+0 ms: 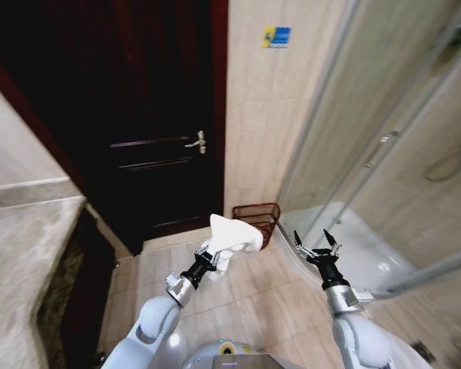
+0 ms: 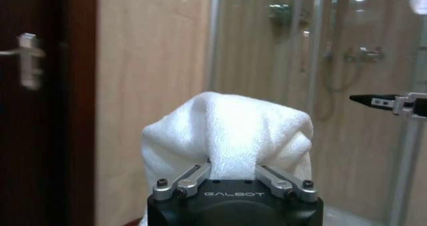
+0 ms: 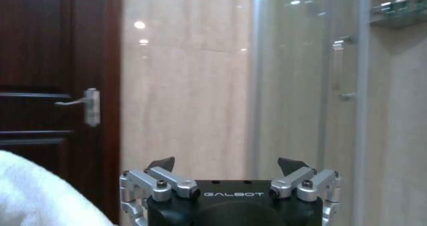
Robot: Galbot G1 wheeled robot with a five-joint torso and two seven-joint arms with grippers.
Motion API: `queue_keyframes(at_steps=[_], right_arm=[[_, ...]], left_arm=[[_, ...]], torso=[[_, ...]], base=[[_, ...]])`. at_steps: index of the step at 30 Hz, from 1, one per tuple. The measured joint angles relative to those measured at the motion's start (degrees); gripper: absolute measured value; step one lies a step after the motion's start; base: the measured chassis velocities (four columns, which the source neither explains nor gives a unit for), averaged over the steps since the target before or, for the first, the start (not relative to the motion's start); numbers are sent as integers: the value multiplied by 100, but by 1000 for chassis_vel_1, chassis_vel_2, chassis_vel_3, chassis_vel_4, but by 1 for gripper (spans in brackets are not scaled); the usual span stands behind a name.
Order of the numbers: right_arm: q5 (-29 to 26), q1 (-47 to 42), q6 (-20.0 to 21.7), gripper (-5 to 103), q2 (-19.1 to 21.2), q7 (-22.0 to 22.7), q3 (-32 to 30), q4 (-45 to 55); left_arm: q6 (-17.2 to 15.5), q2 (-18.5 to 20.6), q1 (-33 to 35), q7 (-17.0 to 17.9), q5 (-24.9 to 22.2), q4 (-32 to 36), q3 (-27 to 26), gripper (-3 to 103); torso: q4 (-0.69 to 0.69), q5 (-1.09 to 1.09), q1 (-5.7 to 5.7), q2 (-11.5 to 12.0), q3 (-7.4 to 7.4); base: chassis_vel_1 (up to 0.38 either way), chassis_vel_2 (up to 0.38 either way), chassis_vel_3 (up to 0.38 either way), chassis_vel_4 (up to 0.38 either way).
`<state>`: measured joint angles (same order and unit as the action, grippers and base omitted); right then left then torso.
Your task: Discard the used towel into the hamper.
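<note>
Left gripper [image 1: 215, 252] closed on the white towel [image 1: 234, 237], seen from the head camera just below picture centre, arm reaching up from about seven o'clock. In the left wrist view, towel [image 2: 230, 136] bunched into a rounded hump over the gripper [image 2: 233, 173], cloth pinched between the jaws and spilling over both sides; fingertips buried in the fabric.

Wire hamper [image 1: 258, 221] on the tiled floor [image 1: 238, 300], tucked against the beige wall [image 1: 253, 115] between the dark door [image 1: 138, 115] and the glass shower enclosure [image 1: 384, 138]. From the held towel, hamper lies toward one o'clock and beyond it, towel overlapping the near rim in the picture; whether actually above the opening, or short of it, not possible to tell. Mouth facing up, rim roughly level.

Right gripper [image 1: 316, 247] empty, jaws spread wide, hanging at about four o'clock from the hamper. Same spread clear in the right wrist view, gripper [image 3: 227, 167] holding nothing, a corner of towel [image 3: 40, 196] at the edge.

Left arm the nearer and the loaded one. Likely need: a short carry forward and slightly rightward to centre the bundle over the opening before release. Soft, bulky cloth, so some risk of draping over the rim.
</note>
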<state>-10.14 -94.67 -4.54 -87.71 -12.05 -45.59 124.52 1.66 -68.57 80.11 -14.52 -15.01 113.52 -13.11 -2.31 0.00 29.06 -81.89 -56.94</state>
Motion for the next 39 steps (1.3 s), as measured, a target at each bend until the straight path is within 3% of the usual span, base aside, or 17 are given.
queue_keyframes(at_steps=[5, 10, 14, 39], right_arm=[[-23, 31, 11, 100, 8, 30, -31, -17], [-66, 30, -5, 100, -28, 105, -22, -57], [-18, -24, -14, 100, -44, 88, -26, -58], [72, -69, -32, 100, -106, -3, -59, -7]], left_arm=[[9, -54, 0, 114, -47, -17, -74, 9], [-90, -120, -75, 599, -14, -122, -42, 9], [-242, -151, -136, 794, 45, -209, -24, 9], [-172, -141, -311, 643, 87, -600, 165, 9]], torso=[[1, 0, 0, 0, 0], [-1, 1, 0, 0, 0], [-1, 0, 0, 0, 0], [-1, 0, 0, 0, 0]], base=[[-112, -110, -83, -83], [0, 0, 0, 0], [0, 0, 0, 0], [0, 0, 0, 0]])
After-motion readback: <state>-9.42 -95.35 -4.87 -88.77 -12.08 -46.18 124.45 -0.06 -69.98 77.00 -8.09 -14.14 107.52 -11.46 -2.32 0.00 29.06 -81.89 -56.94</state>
